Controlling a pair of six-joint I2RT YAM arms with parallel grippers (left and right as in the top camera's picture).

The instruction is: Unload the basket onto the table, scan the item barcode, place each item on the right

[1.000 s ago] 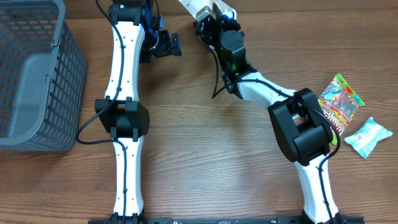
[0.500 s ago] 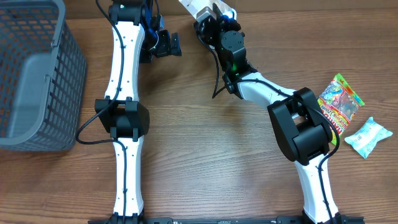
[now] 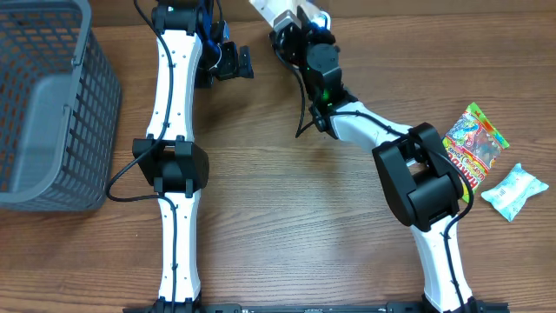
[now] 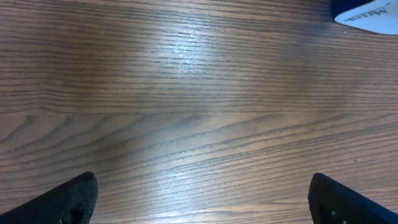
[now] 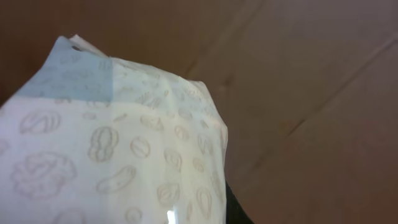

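Watching my right fingers (image 3: 302, 33) clench a white packet (image 5: 112, 155) at the far edge of the surface (image 4: 199, 93); left fingers (image 4: 68, 199) spread wide, grasping nothing.

Three packets (image 3: 475, 144) (image 3: 514, 190) (image 5: 112, 143), one basket (image 3: 97, 91), two arms (image 3: 178, 165) (image 3: 423, 187).

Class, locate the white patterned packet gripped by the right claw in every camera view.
Overhead: white patterned packet at top centre edge.
Left wrist: white corner at top right, possibly it; cannot tell.
Right wrist: fills the lower left.
Shared landmark: brown wooden table.
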